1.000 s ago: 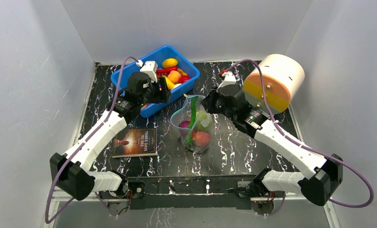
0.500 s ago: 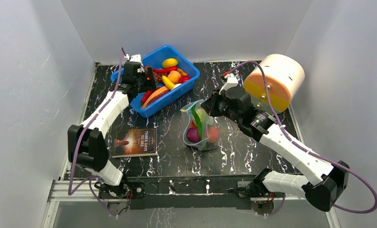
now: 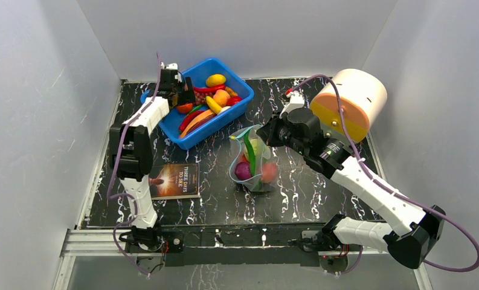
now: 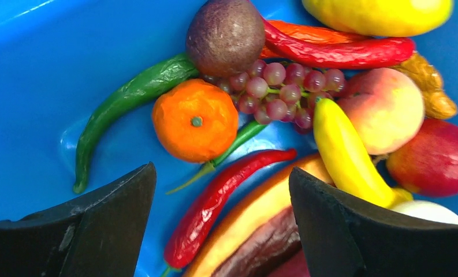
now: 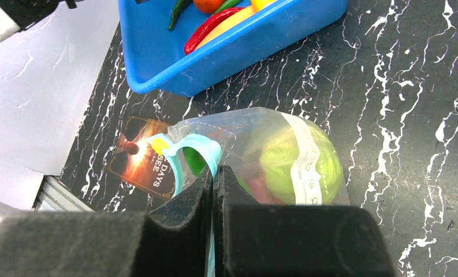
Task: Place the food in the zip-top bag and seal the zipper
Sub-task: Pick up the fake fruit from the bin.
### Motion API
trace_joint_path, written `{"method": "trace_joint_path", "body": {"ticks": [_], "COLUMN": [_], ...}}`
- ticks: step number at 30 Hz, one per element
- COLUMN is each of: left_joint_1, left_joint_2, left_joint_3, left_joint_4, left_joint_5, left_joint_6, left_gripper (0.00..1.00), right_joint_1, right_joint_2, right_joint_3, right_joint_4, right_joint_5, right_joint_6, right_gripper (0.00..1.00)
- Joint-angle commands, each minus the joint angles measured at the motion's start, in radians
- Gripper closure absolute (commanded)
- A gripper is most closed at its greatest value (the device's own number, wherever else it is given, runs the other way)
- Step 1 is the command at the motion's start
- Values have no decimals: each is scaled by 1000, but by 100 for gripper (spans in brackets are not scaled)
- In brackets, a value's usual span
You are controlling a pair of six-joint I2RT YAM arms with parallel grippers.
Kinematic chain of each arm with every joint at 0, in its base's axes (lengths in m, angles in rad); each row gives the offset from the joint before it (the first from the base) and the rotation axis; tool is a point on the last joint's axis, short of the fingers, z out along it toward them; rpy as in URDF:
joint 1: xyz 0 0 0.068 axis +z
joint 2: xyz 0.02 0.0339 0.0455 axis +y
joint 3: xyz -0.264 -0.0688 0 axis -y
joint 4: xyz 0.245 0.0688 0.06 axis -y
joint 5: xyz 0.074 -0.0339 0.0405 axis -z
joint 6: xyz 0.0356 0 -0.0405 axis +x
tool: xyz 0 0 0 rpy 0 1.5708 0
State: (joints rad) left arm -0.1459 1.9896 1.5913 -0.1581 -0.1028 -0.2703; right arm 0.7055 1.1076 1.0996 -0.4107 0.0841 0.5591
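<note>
Top view: the left arm stands steeper than a second ago. The left gripper (image 3: 181,96) has gone from the near side of the bin (image 3: 220,124) to its far left end and hangs over the food there. The right gripper (image 3: 262,136) pinches the mouth of the bag (image 3: 255,181), which stands on the table (image 3: 303,199) between the bin and the right arm. The bag has tipped and its mouth has narrowed since then. A purple onion (image 3: 243,171) and a green bean (image 3: 249,148) show inside. The book (image 3: 173,180) and the cylinder (image 3: 348,99) are unchanged.

Left wrist: the fingers (image 4: 116,213) are spread wide with nothing between them, wider than a second ago. Below in the bin lie an orange (image 4: 195,120), grapes (image 4: 284,86), a banana (image 4: 347,153), a peach (image 4: 382,109), a green pepper (image 4: 128,98) and a red chilli (image 4: 215,202). None is touched.

Right wrist: the fingers (image 5: 180,222) are pressed together on the bag's edge just by the zipper (image 5: 192,144), which curls open, not sealed. A green cabbage (image 5: 284,158) sits inside the bag.
</note>
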Motion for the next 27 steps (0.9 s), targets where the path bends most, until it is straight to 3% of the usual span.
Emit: {"method": "trace_joint_path", "body": {"ticks": [1,15,22,27], "left_joint_1": [23,57,57,57], "left_joint_2": [35,213,245,245], "left_joint_3": [81,231,223,218], "left_joint_4": [17,-31,-22,-18], "left_joint_5": [5,70,90,100], "left_joint_6": [49,58,62,63], "left_gripper": [16,24,23,31], "right_joint_1": [-4,-4,-3,-4], "right_joint_2": [-4,10,9,2], "right_joint_3": [77,96,91,87], "right_joint_4": [42,22,26,24], "right_joint_5": [36,49,49,52], "right_joint_6": [0,5,9,12], "right_gripper": [100,100,100,100]}}
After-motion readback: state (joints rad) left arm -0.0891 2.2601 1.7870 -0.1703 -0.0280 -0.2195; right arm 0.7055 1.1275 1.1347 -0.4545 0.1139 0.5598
